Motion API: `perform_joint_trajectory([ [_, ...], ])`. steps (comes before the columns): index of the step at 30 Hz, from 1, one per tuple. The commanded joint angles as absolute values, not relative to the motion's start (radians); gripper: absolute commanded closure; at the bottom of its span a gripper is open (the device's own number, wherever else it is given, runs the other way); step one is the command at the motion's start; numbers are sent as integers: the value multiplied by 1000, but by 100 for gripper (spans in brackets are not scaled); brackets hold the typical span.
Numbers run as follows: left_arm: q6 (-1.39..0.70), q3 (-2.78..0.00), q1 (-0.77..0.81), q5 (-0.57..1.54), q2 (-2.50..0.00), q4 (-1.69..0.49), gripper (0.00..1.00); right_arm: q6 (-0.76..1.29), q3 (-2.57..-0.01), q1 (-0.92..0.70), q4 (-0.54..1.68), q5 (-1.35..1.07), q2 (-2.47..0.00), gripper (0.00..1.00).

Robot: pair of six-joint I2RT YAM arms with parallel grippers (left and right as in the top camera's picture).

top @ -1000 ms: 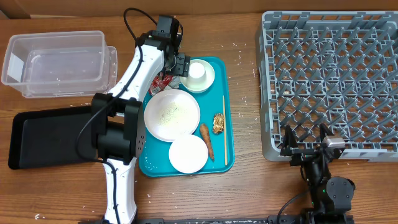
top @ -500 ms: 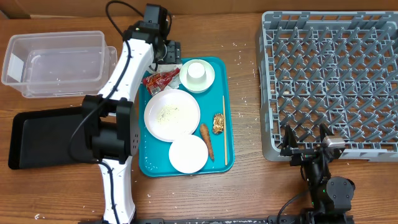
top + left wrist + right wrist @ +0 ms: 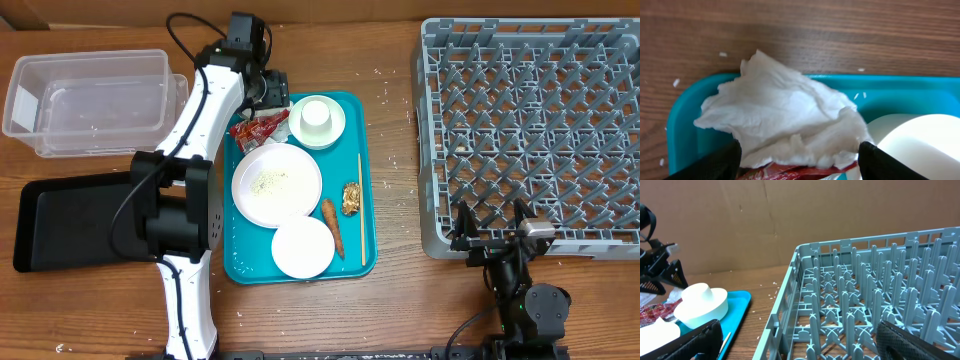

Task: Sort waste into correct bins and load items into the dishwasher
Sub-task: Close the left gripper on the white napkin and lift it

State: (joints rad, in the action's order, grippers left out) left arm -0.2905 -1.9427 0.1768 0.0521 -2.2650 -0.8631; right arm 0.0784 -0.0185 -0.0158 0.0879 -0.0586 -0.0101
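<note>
Left tool: fingers spread wide, clamped on nothing. It is poised over the far-left corner of the teal tray, toward the far edge of the bench.
- Crumpled white tissue lies between the spread fingers. I cannot tell whether they touch it.
- The tissue rests on a red wrapper, whose edge peeks out beneath it in the wrist view.
- From overhead the tool partly hides the tissue.

Just right of the wrapper, a white cup sits in a pale shallow bowl at the tray's far end.

Rest of the tray, working toward the near edge:
- large white plate with a dusting of crumbs, touching the wrapper's edge
- small white plate at the near end
- carrot and a brown food scrap beside the plates
- one chopstick lying along the tray's right side

Left side of the bench:
- clear plastic bins, nested, at the far-left corner
- black tray nearer, against the left edge

Right side of the bench: grey dish rack, filling the far-right corner, no items visible in it.

Right tool: released, fingers apart. It is parked at the near edge, fingers reaching over the rack's near wall, well apart from the tray.
</note>
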Motion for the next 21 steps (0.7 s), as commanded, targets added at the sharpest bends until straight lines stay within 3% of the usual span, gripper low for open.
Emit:
perform_joint_trajectory([
  [1, -346, -1899, 182, 69, -2257, -839, 26, 78, -8, -22, 81, -46, -3, 0],
  [6, -342, -1882, 183, 63, -2257, -824, 29, 78, -8, -22, 81, -46, -3, 0],
  [8, -337, -1882, 183, 64, -2257, -799, 38, 78, -8, -22, 81, -46, -3, 0],
  [11, -337, -1882, 183, 64, -2257, -785, 57, 78, -8, -22, 81, -46, -3, 0],
  [12, -337, -1882, 183, 64, -2257, -784, 69, 78, -8, -22, 81, -46, -3, 0],
  [13, -337, -1882, 183, 65, -2257, -785, 89, 78, -8, -22, 81, -46, -3, 0],
  [14, -337, -1883, 183, 70, -2257, -785, 96, 78, -8, -22, 81, -46, -3, 0],
  [21, -337, -1975, 183, 72, -2246, -876, 96, 78, -8, -22, 81, -46, -3, 0],
])
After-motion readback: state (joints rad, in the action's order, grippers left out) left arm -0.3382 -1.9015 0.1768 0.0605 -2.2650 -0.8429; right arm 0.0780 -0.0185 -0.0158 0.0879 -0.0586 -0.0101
